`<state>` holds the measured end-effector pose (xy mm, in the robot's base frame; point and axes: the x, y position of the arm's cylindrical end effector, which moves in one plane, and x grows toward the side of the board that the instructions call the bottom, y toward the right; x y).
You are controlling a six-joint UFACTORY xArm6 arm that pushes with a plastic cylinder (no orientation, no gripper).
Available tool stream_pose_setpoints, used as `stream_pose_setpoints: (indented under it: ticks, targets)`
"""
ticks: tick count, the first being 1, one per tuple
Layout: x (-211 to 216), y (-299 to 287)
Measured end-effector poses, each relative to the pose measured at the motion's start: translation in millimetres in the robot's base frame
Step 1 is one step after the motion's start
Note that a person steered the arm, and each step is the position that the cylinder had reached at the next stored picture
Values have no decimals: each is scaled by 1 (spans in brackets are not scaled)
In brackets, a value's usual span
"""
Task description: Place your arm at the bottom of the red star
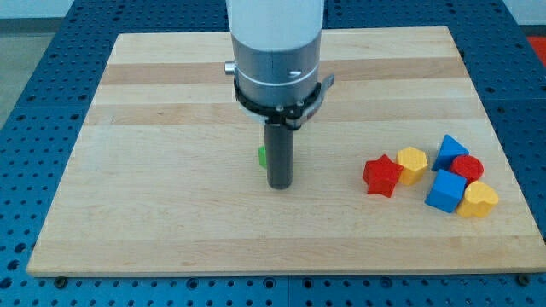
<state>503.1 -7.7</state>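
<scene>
Here my tip (280,185) rests mid-bench (171,222), hiding most of a green block (262,156) behind it. No jaws exist on this rod. The red star (381,175) sits well to the view's right, touching a yellow block (412,164); I judge its lower side is open for approach.

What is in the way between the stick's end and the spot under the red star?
Nothing visible. My tip rests near the board's middle, with a green block peeking out behind the rod. The red star lies toward the view's right, touching a yellow block. Only bare wooden board lies between my tip and the spot below the star.
</scene>
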Motion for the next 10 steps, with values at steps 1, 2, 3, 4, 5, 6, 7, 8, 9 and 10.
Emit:
stream_pose_setpoints:
  ticks: [1,2,3,4,5,6,7,8,9,10]
  targets:
    - [-26,0]
    - [-40,0]
    - [-50,0]
    - [-46,0]
    - [3,0]
    - [47,13]
    - [62,52]
    - [60,93]
    - [53,116]
    - [49,121]
